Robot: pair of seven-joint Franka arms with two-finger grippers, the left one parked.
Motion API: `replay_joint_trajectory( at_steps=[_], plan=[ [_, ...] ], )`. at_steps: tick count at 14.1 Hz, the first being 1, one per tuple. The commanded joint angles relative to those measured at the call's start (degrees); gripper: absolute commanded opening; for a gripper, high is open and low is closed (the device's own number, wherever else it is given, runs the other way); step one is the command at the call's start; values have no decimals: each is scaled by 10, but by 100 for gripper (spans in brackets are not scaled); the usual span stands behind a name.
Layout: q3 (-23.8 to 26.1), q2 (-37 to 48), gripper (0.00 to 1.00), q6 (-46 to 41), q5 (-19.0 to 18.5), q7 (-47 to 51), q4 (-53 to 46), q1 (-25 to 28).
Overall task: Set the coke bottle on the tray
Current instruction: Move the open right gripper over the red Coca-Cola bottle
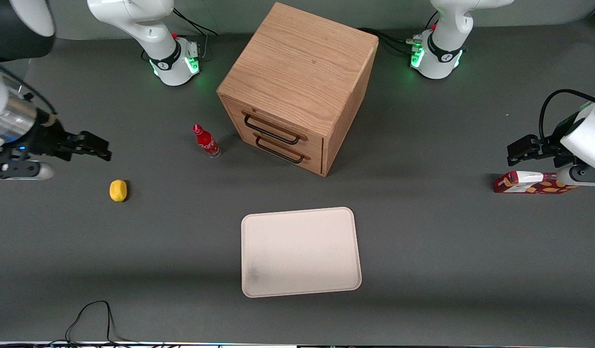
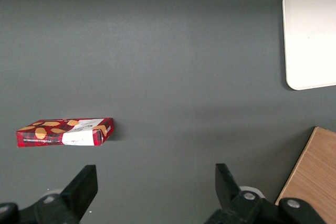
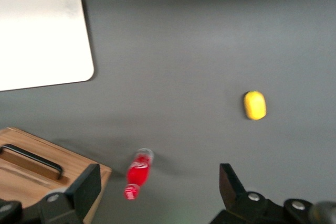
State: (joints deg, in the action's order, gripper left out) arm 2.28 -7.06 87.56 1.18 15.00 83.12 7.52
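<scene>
gripper [image 1: 102, 150]: held above the table with fingers spread, nothing gripped, toward the working arm's end from the wooden cabinet [image 1: 297, 82] | coke bottle [image 1: 206, 141]: stood upright just beside the cabinet's drawer front | tray [image 1: 301, 251]: nothing held, nearer the front camera than the cabinet | lemon [image 1: 118, 190]: near the gripper

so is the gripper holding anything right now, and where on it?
Nothing held. The gripper is open, above the table toward the working arm's end; the coke bottle stands untouched in front of the drawers.
</scene>
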Motion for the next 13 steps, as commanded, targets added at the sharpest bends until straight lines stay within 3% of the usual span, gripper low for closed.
replay_joint_trajectory(
  at_steps=[1, 4, 8, 13],
  plan=[
    [0, -1, 100, -12, -8, 105, 7, 55],
    [-1, 25, 100, -13, 27, 123, 54, 76],
    [-2, 121, 100, 26, 39, 123, 185, 92],
    [-3, 154, 100, 171, 39, 122, 347, 116]
  ],
)
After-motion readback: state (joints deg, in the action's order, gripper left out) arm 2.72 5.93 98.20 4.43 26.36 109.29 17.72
